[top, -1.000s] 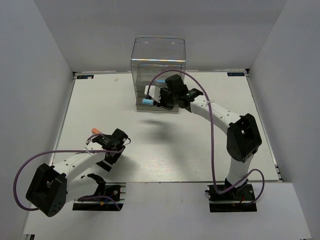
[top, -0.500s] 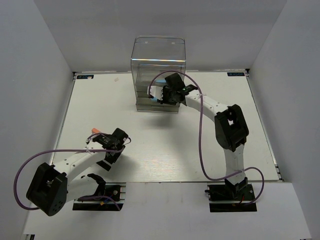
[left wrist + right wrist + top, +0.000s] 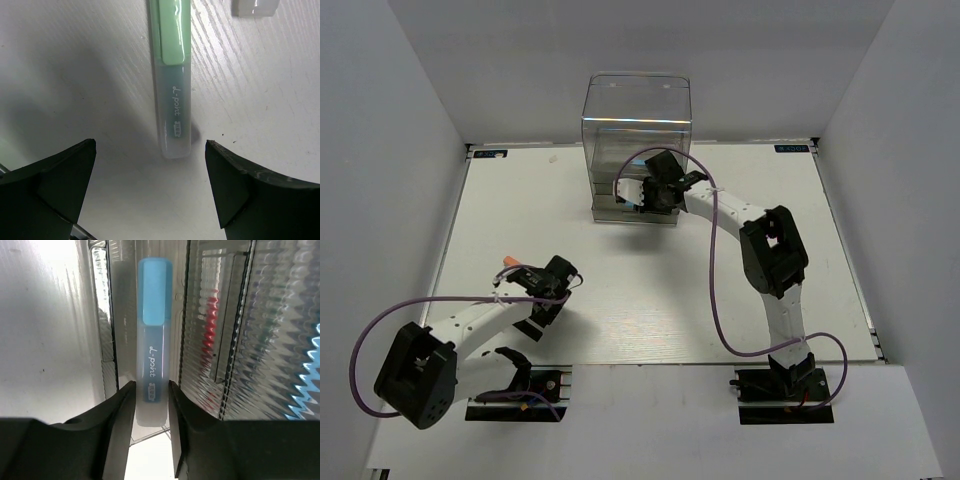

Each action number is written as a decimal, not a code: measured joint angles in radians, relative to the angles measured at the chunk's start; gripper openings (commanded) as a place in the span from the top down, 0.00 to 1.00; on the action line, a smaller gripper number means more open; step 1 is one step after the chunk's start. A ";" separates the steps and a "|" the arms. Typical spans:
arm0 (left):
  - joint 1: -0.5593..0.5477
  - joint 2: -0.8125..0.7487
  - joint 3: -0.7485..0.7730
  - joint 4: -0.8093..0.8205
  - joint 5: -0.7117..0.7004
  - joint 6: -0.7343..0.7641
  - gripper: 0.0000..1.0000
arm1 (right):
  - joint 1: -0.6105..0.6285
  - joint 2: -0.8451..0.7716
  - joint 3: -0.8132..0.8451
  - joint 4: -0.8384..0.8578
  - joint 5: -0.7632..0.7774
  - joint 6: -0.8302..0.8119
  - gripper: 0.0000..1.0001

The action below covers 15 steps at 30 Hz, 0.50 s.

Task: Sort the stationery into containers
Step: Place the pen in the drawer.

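A light blue marker [image 3: 154, 340] is clamped between the fingers of my right gripper [image 3: 150, 395], its cap end reaching into an open drawer of the containers [image 3: 112, 340]. Seen from above, that gripper [image 3: 636, 193] is at the lower front of the tall clear drawer box [image 3: 636, 140]. Red pens [image 3: 210, 325] show through the ribbed plastic beside it. My left gripper [image 3: 150, 185] hangs open just above the table, and a pale green marker [image 3: 174, 75] lies flat just beyond its fingertips. An orange-tipped pen [image 3: 510, 261] pokes out beside the left gripper [image 3: 525, 283].
A small white object [image 3: 255, 6] lies on the table past the green marker. The white tabletop [image 3: 650, 290] is enclosed by white walls on three sides. The right arm's purple cable [image 3: 720, 280] loops above the table's right half.
My right arm has pushed forward to the drawer box, carrying the blue marker up to and into the drawer front. The left arm has stayed where it was.
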 measured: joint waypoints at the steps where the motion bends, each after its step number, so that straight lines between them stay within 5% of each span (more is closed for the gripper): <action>1: 0.000 0.005 0.000 0.000 0.000 0.001 0.00 | 0.000 0.000 0.000 -0.004 0.000 -0.001 0.55; 15: 0.000 0.118 0.031 0.021 0.000 0.023 0.03 | -0.002 -0.043 -0.016 -0.029 -0.046 0.009 0.53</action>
